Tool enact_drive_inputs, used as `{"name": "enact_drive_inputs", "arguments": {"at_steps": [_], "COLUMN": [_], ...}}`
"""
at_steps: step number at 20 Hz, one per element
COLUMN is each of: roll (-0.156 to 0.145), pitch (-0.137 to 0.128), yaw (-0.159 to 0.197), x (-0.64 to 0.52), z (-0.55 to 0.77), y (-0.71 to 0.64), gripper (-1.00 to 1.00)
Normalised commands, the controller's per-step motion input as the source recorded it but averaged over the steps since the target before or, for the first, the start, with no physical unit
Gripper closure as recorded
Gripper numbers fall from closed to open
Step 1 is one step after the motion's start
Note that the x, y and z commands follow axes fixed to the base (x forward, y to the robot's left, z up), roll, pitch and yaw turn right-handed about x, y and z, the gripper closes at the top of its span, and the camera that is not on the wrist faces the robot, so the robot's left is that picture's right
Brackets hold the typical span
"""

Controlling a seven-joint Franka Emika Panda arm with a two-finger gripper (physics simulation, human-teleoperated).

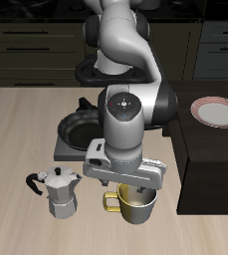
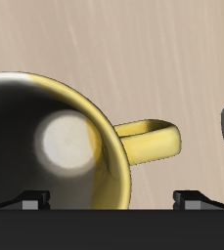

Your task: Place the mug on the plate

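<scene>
The table (image 1: pixel 16 139) runs wide under me; a dark raised block (image 1: pixel 207 164) sits off to one side of my gripper (image 1: pixel 128 186), and the plate (image 1: pixel 216 112) rests on top of it, well apart from me and farther back.

Frying pan (image 1: pixel 78 127) is behind my gripper, on a grey stand. Moka pot (image 1: pixel 61 192) is just beside me on the side away from the plate, close to the mug's handle (image 2: pixel 151 140).

The mug (image 1: pixel 137 205) is directly under my gripper, upright on the table near the front edge, rim up, dark inside. In the wrist view its mouth fills the lower left of the frame, the handle sticking out sideways.

Gripper state: I see both fingertips (image 2: pixel 30 202) at the edge of the wrist view, spread apart, and one seems to line up over the mug's mouth. Can't tell whether they're clamped on the wall or just hovering around it.

My read: this is the grasp step. To do it well, pinch one wall section away from the handle, one finger inside, one outside, then close firmly. Lift straight up high enough to clear the block's edge before traversing. Watch the moka pot on the way up.
</scene>
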Motion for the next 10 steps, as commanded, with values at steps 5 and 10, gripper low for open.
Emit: {"name": "enact_drive_inputs", "arguments": {"at_steps": [5,10], "roll": [0.040,0.055], "pitch": [0.050,0.021], "yaw": [-0.026,-0.045], "x": [0.00,-0.08], "z": [-0.37,-0.17], "y": [0.02,0.14], "gripper": [1.00,1.00]}}
